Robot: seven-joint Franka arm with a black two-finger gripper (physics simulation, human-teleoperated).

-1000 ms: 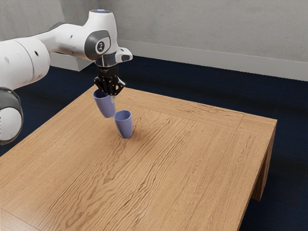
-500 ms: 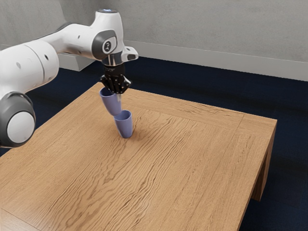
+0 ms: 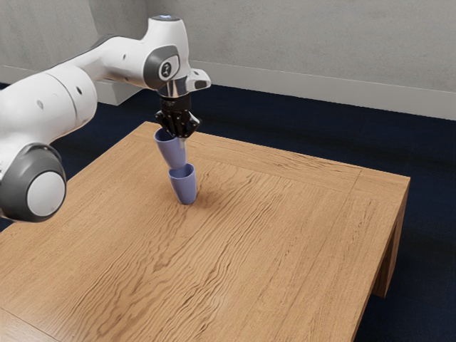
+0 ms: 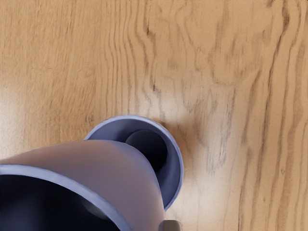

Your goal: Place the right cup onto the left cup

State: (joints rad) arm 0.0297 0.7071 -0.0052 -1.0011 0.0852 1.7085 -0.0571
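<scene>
Claw (image 3: 181, 135): pinched on tilted upper cup (image 3: 170, 151)
Lower cup (image 3: 185, 187): upright on tabletop (image 3: 285, 249)
Wrist view: lower cup's dark inner bottom (image 4: 147, 147)

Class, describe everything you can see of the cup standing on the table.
The cup is plain blue-violet, smooth, perhaps plastic or ceramic, with a round rim and sides narrowing downward. It stands upright on the table, mouth open, its inner bottom dark. The upper cup overhangs part of its mouth; whether they touch, I can't tell.

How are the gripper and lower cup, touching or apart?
Apart. The exterior view shows the gripper at the upper cup's rim, clear above the lower cup.
</scene>
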